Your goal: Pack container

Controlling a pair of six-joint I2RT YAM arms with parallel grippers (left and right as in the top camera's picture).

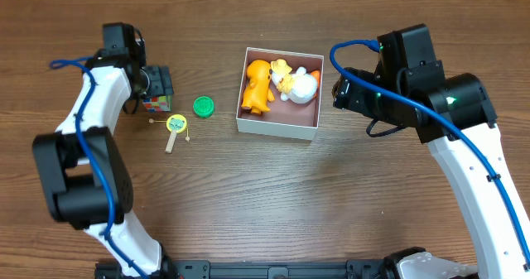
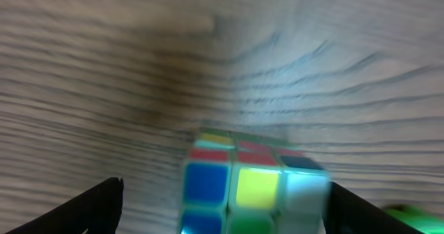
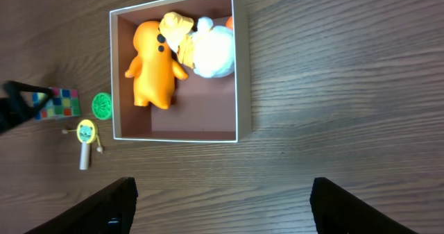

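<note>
The container [image 1: 277, 128] is a square white box with a pinkish-brown inside, at the table's middle. An orange figure [image 1: 257, 87] and a white-and-yellow toy [image 1: 298, 82] lie in it. A multicoloured puzzle cube [image 1: 157, 93] stands at the left. My left gripper [image 1: 153, 84] is open around it; in the left wrist view the cube [image 2: 250, 192] sits between the fingers [image 2: 222, 213], with a gap on the left side. My right gripper [image 1: 339, 91] is open and empty just right of the container, whose rim shows in the right wrist view [image 3: 241, 67] above the fingers [image 3: 222, 206].
A green round cap [image 1: 204, 106] and a small yellow-green paddle toy on a stick [image 1: 175, 128] lie between the cube and the container. Both also show in the right wrist view, the cap [image 3: 102, 105] and the paddle toy [image 3: 85, 138].
</note>
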